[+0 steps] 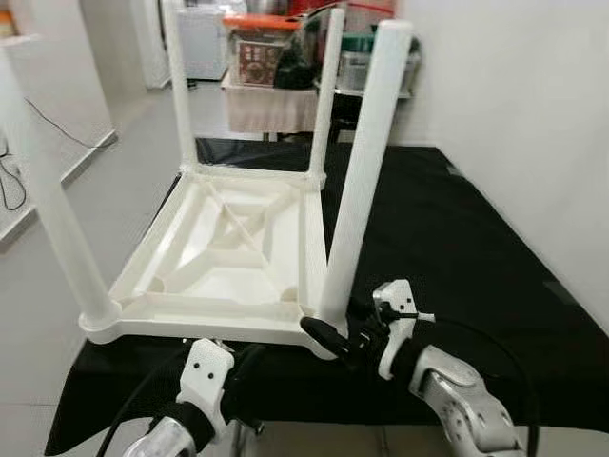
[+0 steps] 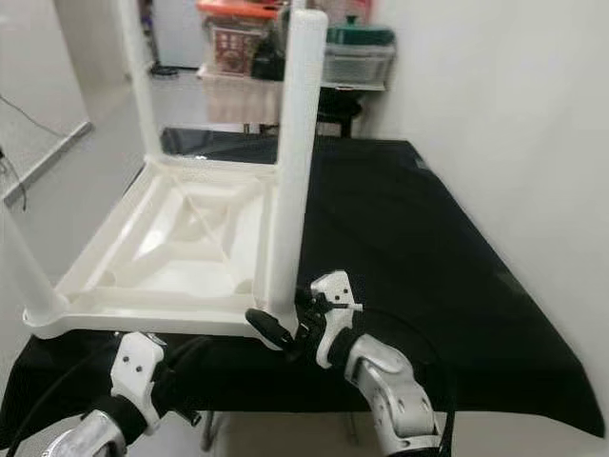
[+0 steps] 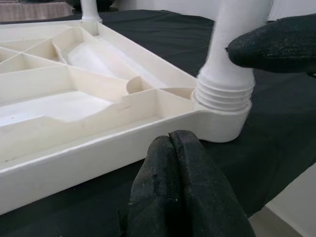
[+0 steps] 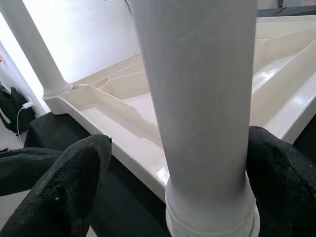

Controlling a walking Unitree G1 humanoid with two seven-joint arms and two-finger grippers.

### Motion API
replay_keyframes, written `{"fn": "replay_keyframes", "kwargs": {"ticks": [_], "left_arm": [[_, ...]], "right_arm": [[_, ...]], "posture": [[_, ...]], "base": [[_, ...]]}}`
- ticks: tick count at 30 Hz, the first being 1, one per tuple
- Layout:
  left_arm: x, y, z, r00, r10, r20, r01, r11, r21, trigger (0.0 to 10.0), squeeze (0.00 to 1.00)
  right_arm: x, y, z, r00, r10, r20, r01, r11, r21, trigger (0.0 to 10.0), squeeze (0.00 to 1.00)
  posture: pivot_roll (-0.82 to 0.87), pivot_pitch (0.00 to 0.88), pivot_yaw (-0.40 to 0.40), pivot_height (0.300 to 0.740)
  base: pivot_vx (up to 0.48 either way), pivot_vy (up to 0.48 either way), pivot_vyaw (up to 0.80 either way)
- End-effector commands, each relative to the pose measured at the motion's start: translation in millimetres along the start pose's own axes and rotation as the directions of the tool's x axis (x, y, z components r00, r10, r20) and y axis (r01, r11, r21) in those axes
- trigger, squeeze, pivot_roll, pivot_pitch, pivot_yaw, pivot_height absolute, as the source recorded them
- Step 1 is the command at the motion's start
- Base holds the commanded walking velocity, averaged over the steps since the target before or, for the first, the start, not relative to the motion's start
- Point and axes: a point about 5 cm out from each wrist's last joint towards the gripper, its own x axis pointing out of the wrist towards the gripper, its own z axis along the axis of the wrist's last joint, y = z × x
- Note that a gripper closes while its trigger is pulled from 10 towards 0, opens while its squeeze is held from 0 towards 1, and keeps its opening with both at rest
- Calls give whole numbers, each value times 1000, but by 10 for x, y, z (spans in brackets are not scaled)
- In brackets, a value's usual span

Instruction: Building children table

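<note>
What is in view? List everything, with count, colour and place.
table top: one, white, upside down on the black cloth.
legs: four, white, standing up from its corners; screw threads show at the near right one's base.
black cloth: one, covering the work surface under the table top.
boxes and bins: several, mixed colours, on a shelf at the back.
cable: one, black, on the floor at far left.
right tool: black fingers either side of the near right leg's base.
left tool: black fingers together, near the front edge of the table top.
</note>
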Motion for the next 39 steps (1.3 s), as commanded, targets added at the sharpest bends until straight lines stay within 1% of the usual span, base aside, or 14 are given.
{"fn": "replay_keyframes", "kwargs": {"ticks": [1, 3, 7, 12, 13, 15, 18, 20, 23, 24, 26, 31, 33, 39], "left_arm": [[6, -14, -7, 1000, -13, -6, 13, 1000, -9, 10000, 0], [7, -13, -7, 1000, -13, -7, 13, 1000, -8, 10000, 0], [6, -11, -7, 1000, -9, -7, 9, 1000, -6, 10000, 0], [4, -11, -9, 1000, -11, -7, 11, 1000, -7, 10000, 0], [3, -13, -12, 1000, -19, -10, 19, 1000, -10, 10000, 0], [3, -13, -13, 1000, -22, -10, 21, 1000, -10, 10000, 0], [2, -18, -10, 1000, -25, -11, 25, 1000, -9, 10000, 0], [2, -18, -10, 1000, -25, -11, 25, 1000, -9, 10000, 0], [0, -26, -9, 1000, -22, -11, 22, 1000, -7, 10000, 0], [0, -26, -9, 1000, -22, -11, 22, 1000, -7, 10000, 0], [-6, -33, -9, 1000, -18, -10, 18, 1000, -6, 10000, 0], [-11, -35, -15, 1000, -15, -11, 15, 1000, -5, 10000, 0], [-21, -32, -31, 1000, -12, -15, 12, 1000, -3, 10000, 0], [-24, -35, -38, 1000, -11, -17, 11, 1000, -3, 10000, 0]], "right_arm": [[-21, -15, 37, 1000, 9, 14, -8, 1000, -19, 10000, 0], [-31, -38, 43, 1000, 5, 13, -4, 1000, -25, 10000, 0], [-91, -184, 119, 999, -40, 20, 41, 998, -54, 10000, 0], [-125, -262, 207, 998, -47, 38, 50, 997, -66, 10000, 0], [-100, -284, 305, 999, 9, 52, -4, 995, -95, 10000, 0], [-83, -278, 334, 998, 37, 55, -31, 994, -104, 10000, 0], [14, -219, 436, 981, 188, 46, -180, 974, -141, 10000, 0], [14, -219, 436, 981, 188, 46, -180, 974, -141, 10000, 0], [125, -198, 549, 940, 341, 0, -336, 925, -180, 10000, 0], [125, -198, 549, 940, 341, 0, -336, 925, -180, 10000, 0], [204, -214, 611, 919, 392, -32, -390, 898, -204, 10000, 0], [266, -215, 658, 898, 437, -53, -438, 875, -209, 10000, 0], [400, -188, 658, 865, 492, -95, -500, 841, -205, 10000, 0], [510, -172, 598, 872, 474, -119, -489, 845, -218, 10000, 0]], "posture": [[-5, 0, -56, 740], [0, 0, -57, 740], [-1, 0, -56, 740], [-3, 0, -52, 740], [-3, 0, -52, 740], [-3, 0, -52, 740], [10, 0, -52, 740], [10, 0, -52, 740], [22, 0, -60, 740], [22, 0, -60, 740], [35, 0, -70, 740], [39, 0, -72, 740], [47, 0, -77, 740], [49, 0, -79, 740]], "base": [[0, 0, 0], [0, 0, 0], [0, 0, 0], [0, 0, 0], [0, 0, 0], [0, 0, 0], [0, 0, 0], [0, 0, 0], [0, 0, 0], [0, 0, 0], [0, 0, 0], [0, 0, 0], [0, 0, 0], [0, 0, 0]]}}
